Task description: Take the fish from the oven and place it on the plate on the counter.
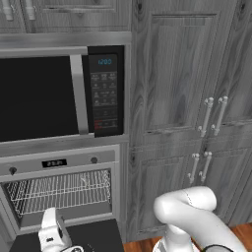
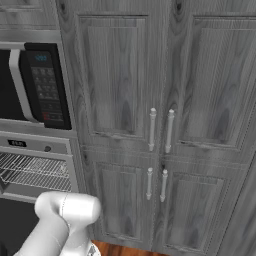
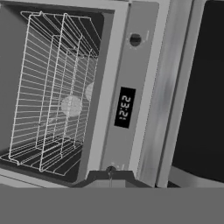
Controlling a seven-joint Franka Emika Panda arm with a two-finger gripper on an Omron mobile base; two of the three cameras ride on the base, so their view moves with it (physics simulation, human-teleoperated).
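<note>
Tall grey wood cupboards (image 2: 165,100) fill the wall right of the oven (image 1: 61,189). The oven stands open, its door (image 1: 74,237) dropped flat, wire racks (image 1: 59,191) showing inside. Above it sits a black microwave (image 1: 59,96). The fish cannot be made out on the racks. The fingers (image 3: 110,175), pressed together with nothing between them, point at the oven's front panel near its small clock (image 3: 124,107).

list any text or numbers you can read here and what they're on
"23:21" on the oven display, rotated sideways in the hand view.
The microwave display shows cyan digits, too blurred to read.
Microwave keypad labels: too small to read.
</note>
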